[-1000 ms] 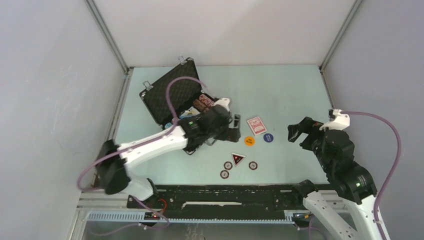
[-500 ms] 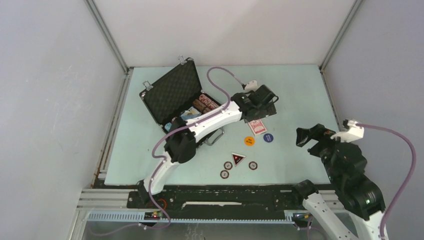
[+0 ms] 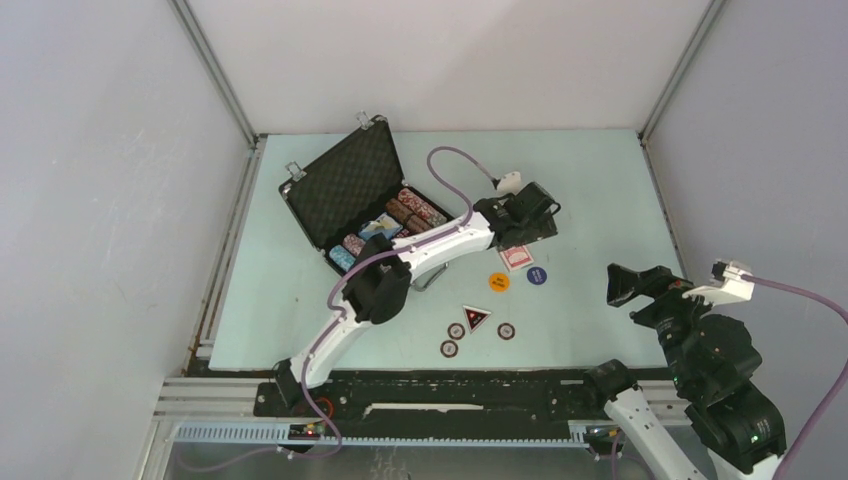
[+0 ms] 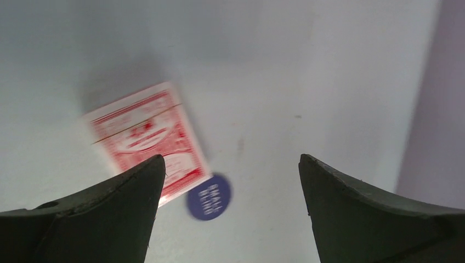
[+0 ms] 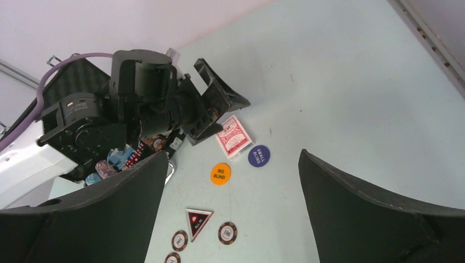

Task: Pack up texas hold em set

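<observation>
Peeking past left tool [image 4: 231, 164], blurred red deck [image 4: 143, 131]

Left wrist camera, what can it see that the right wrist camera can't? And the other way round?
Only the left wrist view: nothing extra, just a close, blurry look.
Only the right wrist view: the orange button, the triangular marker, three loose chips, the open briefcase with chips inside, and the open right gripper.
Both: the red card deck, the blue button beside it, the open left gripper and the table.
</observation>
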Controlling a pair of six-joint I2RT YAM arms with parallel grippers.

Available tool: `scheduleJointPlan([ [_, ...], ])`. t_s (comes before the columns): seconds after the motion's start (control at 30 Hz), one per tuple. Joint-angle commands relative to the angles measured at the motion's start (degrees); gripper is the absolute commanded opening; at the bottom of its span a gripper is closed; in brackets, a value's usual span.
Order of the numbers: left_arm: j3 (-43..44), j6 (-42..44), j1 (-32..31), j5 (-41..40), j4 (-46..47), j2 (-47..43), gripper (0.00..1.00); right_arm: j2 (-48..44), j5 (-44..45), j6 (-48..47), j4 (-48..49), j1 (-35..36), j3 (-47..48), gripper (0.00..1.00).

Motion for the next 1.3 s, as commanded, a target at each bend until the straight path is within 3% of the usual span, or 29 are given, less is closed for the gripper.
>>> scheduleJointPlan([
  [0.0,-7.56,5.40,-0.27,10.99,26.74,-1.76,0.94,-0.97,1.54,-0.99,-1.65,0.09,1.19,1.00],
  [0.07,-7.92,5.92,-0.38,14.60,32.02,-0.93,0.92,-1.21,1.32,-0.99,-1.43,0.09,1.24,1.00],
  [0.17,-4.04,6.88,-0.89,15.63,32.03,1.73,0.93,-1.44,1.08,-0.98,-1.68,0.19,1.36,1.00],
  [0.33,3.50,-0.03,0.04,16.90,21.36,7.70,0.98,-2.00,1.14,-0.73,-2.18,0.25,2.12,1.00],
  [0.63,3.54,4.14,1.15,18.63,9.33,7.59,0.99,-2.71,1.24,-0.62,-1.60,0.35,2.31,1.00],
  [0.77,1.62,10.92,1.24,14.78,3.53,3.81,0.98,-2.25,0.66,-0.26,-1.11,0.35,2.27,1.00],
  [0.97,-13.45,23.00,1.97,10.33,2.13,-8.08,1.00,-1.76,-0.20,-0.59,-0.45,0.35,2.31,0.99],
  [1.1,-18.42,34.82,1.63,14.42,3.62,-15.32,1.00,-1.78,-0.92,-1.11,-0.96,0.35,2.31,1.00],
  [1.27,-20.92,45.56,1.36,14.08,4.07,-21.79,1.00,-1.87,-1.51,-1.51,-1.62,0.35,2.30,0.99],
])
